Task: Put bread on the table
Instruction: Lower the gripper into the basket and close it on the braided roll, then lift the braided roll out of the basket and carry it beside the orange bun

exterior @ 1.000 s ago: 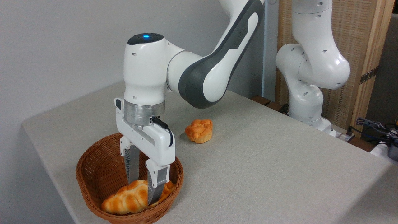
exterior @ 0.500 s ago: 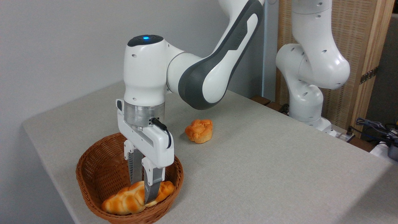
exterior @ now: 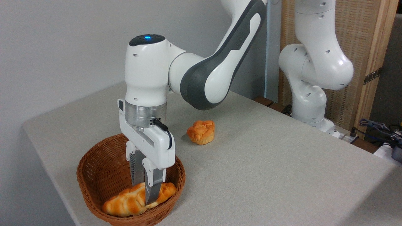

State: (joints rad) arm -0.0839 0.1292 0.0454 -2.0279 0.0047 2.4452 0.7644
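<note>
One big grey bench (exterior: 267, 175) holds a brown basket (exterior: 94, 169) near its front left corner, and a small round bun (exterior: 201, 131) sits well apart from it on the cloth. Inside the basket lies the long braided bread (exterior: 125, 201), and the claw (exterior: 145, 196) points straight down with its two fingers closing around the loaf near the middle. I think the bread is light and soft with a shiny, maybe slippery top, so the middle is a good place to hold it, with a gentle squeeze that will not squash it.
</note>
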